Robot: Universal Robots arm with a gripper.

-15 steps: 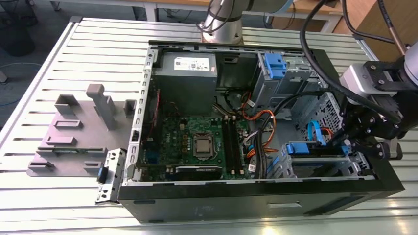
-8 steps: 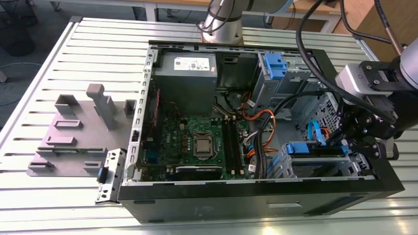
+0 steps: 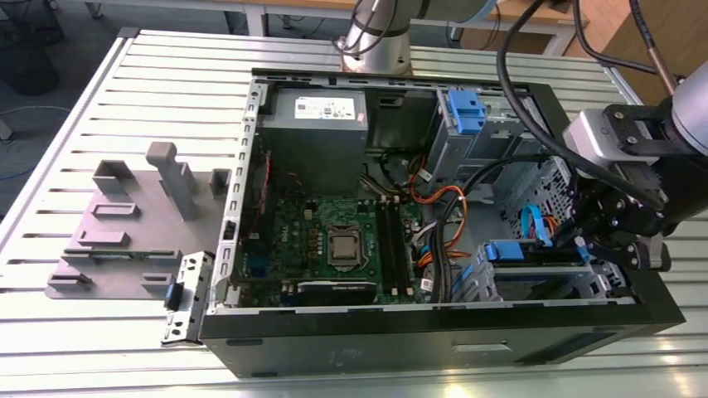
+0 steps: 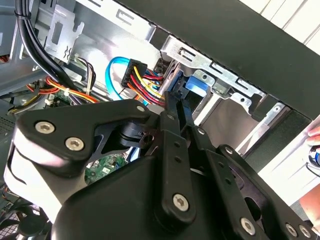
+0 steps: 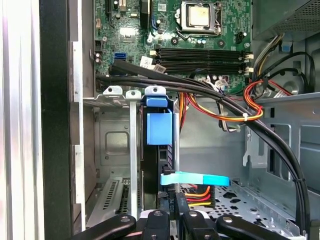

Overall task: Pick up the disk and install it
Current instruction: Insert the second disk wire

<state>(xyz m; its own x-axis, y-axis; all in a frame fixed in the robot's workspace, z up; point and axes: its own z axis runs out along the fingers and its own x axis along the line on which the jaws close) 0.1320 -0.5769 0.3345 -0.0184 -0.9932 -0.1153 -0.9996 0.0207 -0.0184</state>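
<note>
Black linkage arms of the claw point(image 5: 172, 215) sit right up against the lens in both wrist views, fingers pinched close together on the edge of the disk point(image 5: 159, 150). It's standing on edge, which makes sense: judging by the slots, the drive bay point(image 5: 112, 145) takes drives vertically, so the claw is holding it from the rear end with the blue bracket end pointing away, deep in the cage. Looks to me like the disk is already mostly seated, with the claw clamped on its trailing edge.

Just past the claw tips there's a light blue SATA cable point(image 5: 195, 178) and a bundle of red/yellow power wires point(image 5: 200, 192). Further ahead of the claw is the motherboard point(image 5: 185, 37). In the exterior view the claw point(image 3: 603, 249) hangs over the PC case point(image 3: 443, 332) on the slatted surface point(image 3: 111, 99).
</note>
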